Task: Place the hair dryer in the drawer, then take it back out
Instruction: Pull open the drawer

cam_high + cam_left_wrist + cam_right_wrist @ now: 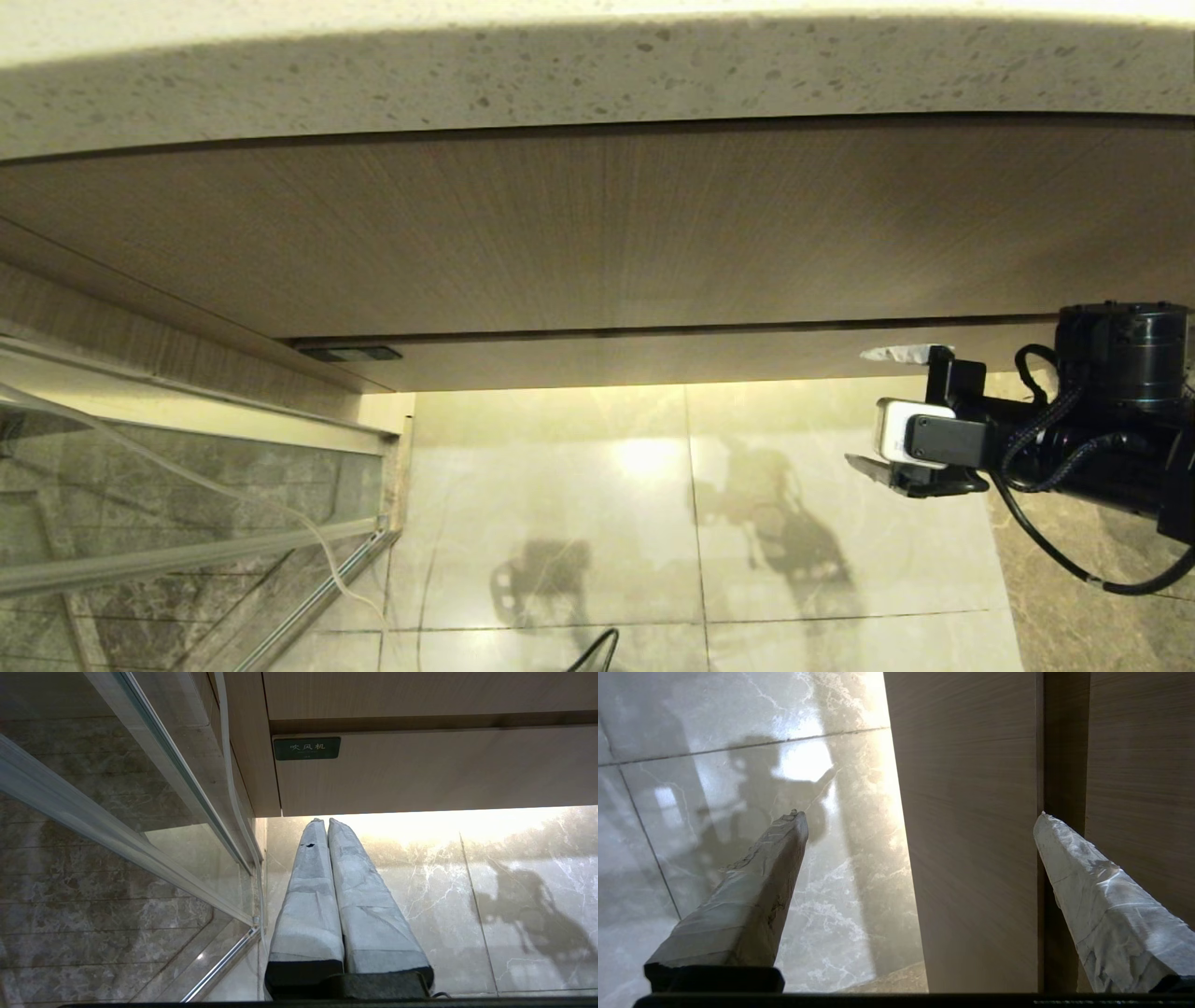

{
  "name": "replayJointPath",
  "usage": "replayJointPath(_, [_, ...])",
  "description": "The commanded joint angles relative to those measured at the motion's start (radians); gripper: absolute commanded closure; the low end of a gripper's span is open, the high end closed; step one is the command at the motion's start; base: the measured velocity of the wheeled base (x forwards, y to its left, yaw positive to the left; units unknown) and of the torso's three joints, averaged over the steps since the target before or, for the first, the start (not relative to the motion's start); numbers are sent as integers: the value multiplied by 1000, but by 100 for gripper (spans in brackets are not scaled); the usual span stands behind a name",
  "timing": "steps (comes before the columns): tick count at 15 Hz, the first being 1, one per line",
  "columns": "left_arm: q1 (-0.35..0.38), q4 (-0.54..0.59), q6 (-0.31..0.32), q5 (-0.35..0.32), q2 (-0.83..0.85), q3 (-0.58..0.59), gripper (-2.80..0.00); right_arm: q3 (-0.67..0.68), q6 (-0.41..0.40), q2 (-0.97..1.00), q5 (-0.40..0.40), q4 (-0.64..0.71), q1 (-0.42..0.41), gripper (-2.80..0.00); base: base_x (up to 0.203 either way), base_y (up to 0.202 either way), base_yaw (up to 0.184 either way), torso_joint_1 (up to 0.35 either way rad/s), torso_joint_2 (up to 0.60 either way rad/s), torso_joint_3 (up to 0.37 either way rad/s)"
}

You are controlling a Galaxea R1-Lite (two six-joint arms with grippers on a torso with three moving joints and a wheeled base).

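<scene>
Drawer (653, 359) closed: low wood-grain front flush under the taller wood-grain panel (597, 233), with the speckled stone countertop (597, 75) above both. Small dark label (353, 354) at the drawer's left end; the left wrist view shows printed characters on it. Hair dryer not visible in any view, so its location cannot be told; judged to be behind the closed front or outside the views.

Right gripper (878, 407) level with the right end of the drawer front, jaws spread wide, nothing between them. In the right wrist view one padded finger (1101, 900) overlaps the dark seam between drawer front and panel, the other (752, 896) hangs over the marble floor (714, 765) below. Contact with the front cannot be confirmed.

Left gripper (322, 826) parked low near the glass partition (117, 812), below the label, fingers pressed together and empty.

Judgement: step in hand is opening the drawer. No handle visible, so the recessed groove along the top edge of the front looks the likely purchase. To do it well: bring the upper finger into that groove, hook squarely, pull straight outward. Gripping near the right end risks racking so wide a drawer; a slow, even pull should limit binding.
</scene>
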Motion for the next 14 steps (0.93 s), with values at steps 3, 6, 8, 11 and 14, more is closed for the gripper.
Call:
replayJointPath(3, [0,-2,-1,0,0,40,0,-2,13,51,0,-66,2,-280,0,0,0,0,0,0])
replayJointPath(6, [0,-2,-1,0,0,40,0,-4,29,64,1,-76,2,-280,0,0,0,0,0,0])
replayJointPath(8, [0,-2,-1,0,0,40,0,-4,31,77,0,-98,2,-280,0,0,0,0,0,0])
replayJointPath(11, [0,-2,-1,0,0,40,0,-7,44,91,0,-124,2,-280,0,0,0,0,0,0])
replayJointPath(14, [0,-2,-1,0,0,40,0,-14,65,115,0,-169,2,-280,0,0,0,0,0,0])
